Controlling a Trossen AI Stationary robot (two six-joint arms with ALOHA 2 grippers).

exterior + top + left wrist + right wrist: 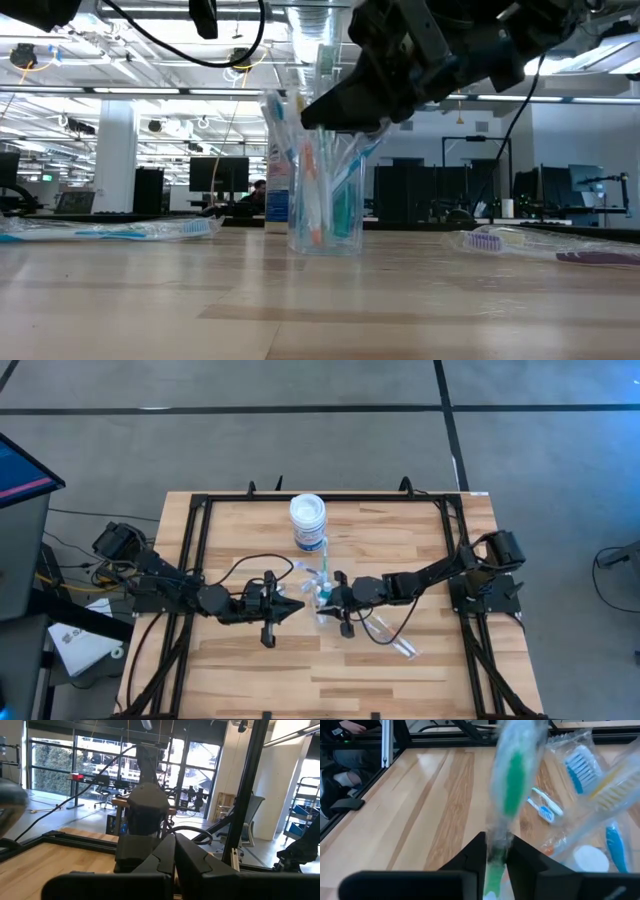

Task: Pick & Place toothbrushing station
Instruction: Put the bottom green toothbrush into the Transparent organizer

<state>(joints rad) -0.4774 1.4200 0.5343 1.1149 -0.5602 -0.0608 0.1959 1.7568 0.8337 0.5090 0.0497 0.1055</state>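
Note:
A small clear cup (325, 225) stands on the table's middle with several blue, green and white toothbrushes upright in it; it also shows in the high view (320, 592). My right gripper (330, 596) is above the cup's rim, shut on a green toothbrush in a clear wrapper (512, 780). My left gripper (296, 607) is just left of the cup, shut and empty; its fingers (167, 855) point at the other arm. No tiny tube shows. My right gripper (497, 855) pinches the wrapped green toothbrush near one end of its handle (496, 837) between its two fingers. The fingers slant down from the table's right, and the toothbrush stands upright across them. I cannot tell whether its far end is in the cup.
A white round jar with a blue label (308, 520) stands behind the cup. Wrapped toothbrushes lie loose on the table: one near the front right (395, 640), one far left in the low view (110, 230), others at its right (500, 240). A black frame (200, 510) borders the table.

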